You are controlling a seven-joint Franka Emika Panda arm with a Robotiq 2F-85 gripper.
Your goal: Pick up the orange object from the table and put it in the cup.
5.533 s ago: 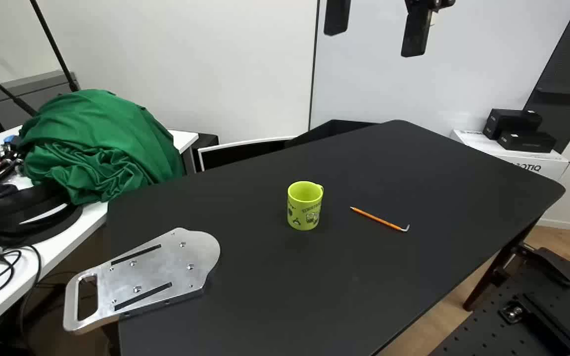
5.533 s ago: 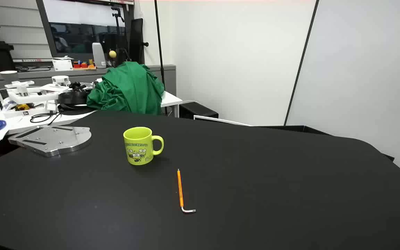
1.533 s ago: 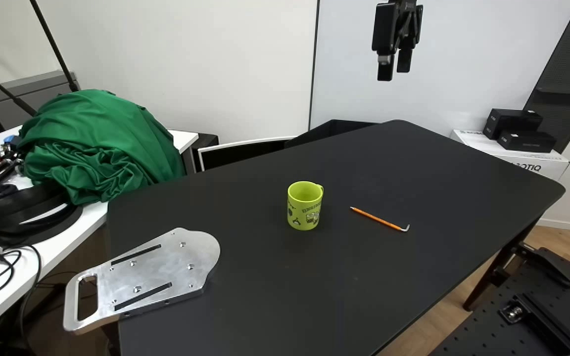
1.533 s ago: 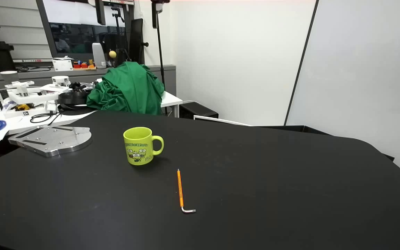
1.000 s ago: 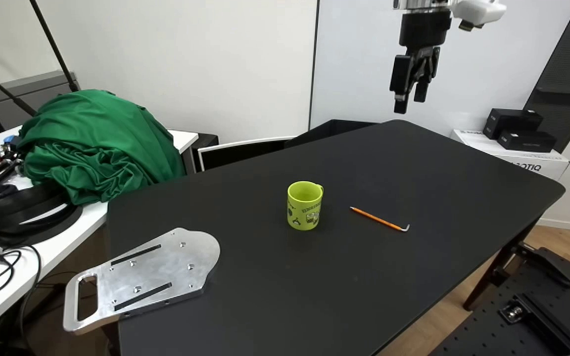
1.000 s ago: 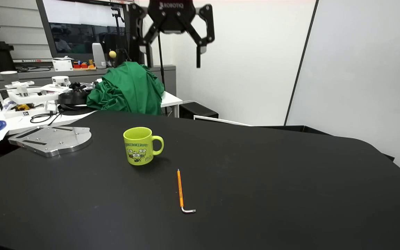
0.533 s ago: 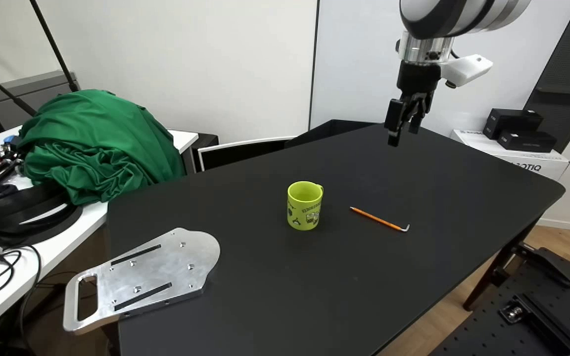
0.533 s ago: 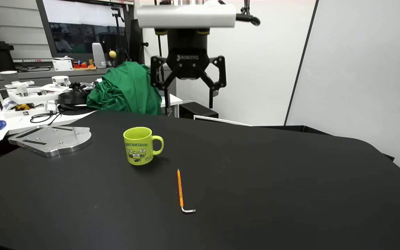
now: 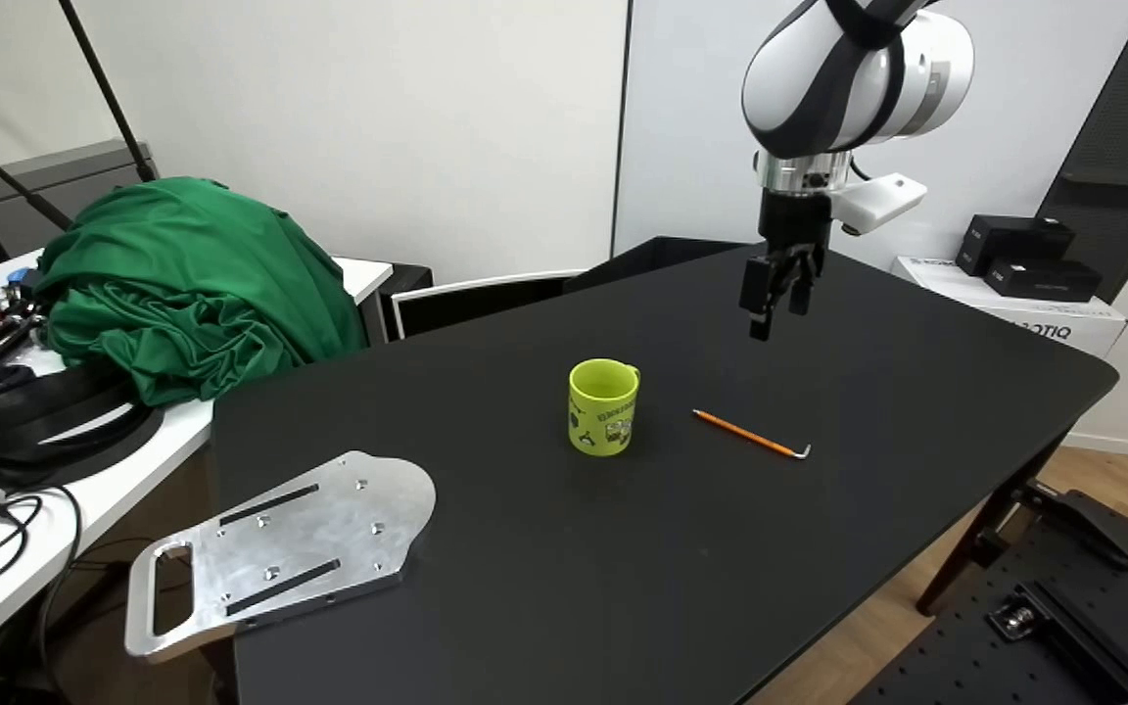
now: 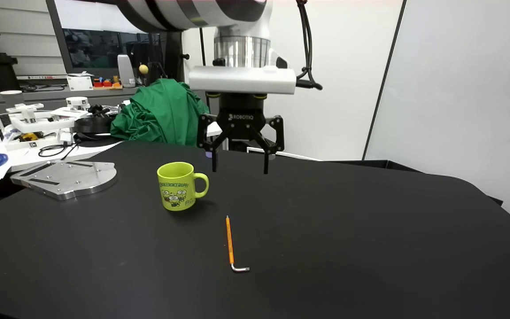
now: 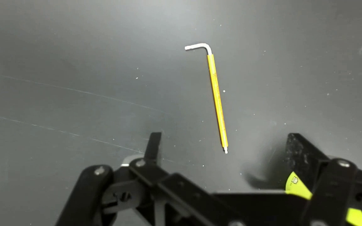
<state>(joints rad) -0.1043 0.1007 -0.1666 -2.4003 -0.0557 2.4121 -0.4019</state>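
Gripper (image 10: 240,171) hangs lower than before, jaws parted, orange object (image 11: 217,101) unmoved

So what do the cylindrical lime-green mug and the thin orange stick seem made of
Cylindrical lime-green mug: smooth, printed with cartoons, probably ceramic but possibly plastic. Thin orange stick: likely metal, given its shiny silver bent end; the orange may be paint or a plastic sleeve.

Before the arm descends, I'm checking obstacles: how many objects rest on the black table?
3: the metal plate overhangs the edge of the table, the mug stands farther in, the orange hex key lies beside it. Something tiny may be hidden.
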